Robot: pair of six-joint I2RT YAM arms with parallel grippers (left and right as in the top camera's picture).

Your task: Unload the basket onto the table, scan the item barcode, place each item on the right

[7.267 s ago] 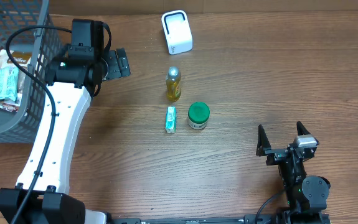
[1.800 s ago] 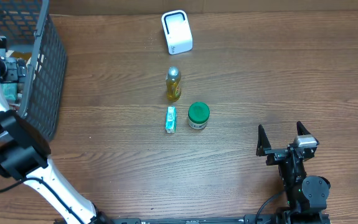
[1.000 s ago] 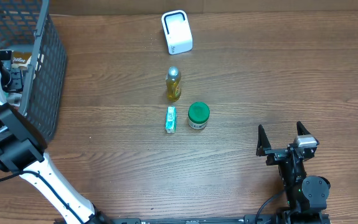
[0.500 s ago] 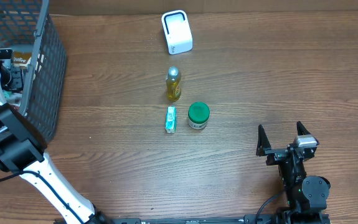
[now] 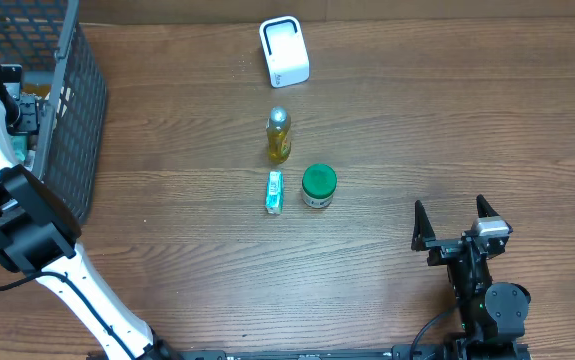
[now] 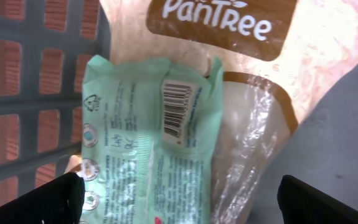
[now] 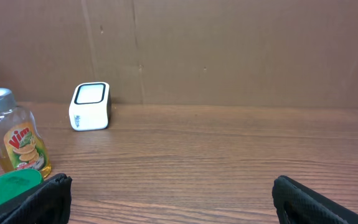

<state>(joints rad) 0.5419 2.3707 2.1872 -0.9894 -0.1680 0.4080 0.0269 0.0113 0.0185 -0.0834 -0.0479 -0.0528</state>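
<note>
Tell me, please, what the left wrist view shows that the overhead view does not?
Only the left wrist view shows the barcode on the pale green packet, and the PanTree lettering on the clear bag beneath it. Only the overhead view shows the white scanner, the yellow bottle, the green-lidded jar, the small green box and the right fingers, open. Both show the grey basket.

Right of the green-lidded jar [image 5: 318,184], the tabletop [image 5: 447,120] is open wood. Just left of it lies a small packet [image 5: 274,192]. Behind it stand a bottle [image 5: 279,135] and a scanner [image 5: 284,52]. Far left rises the basket wall [image 5: 67,125].
</note>
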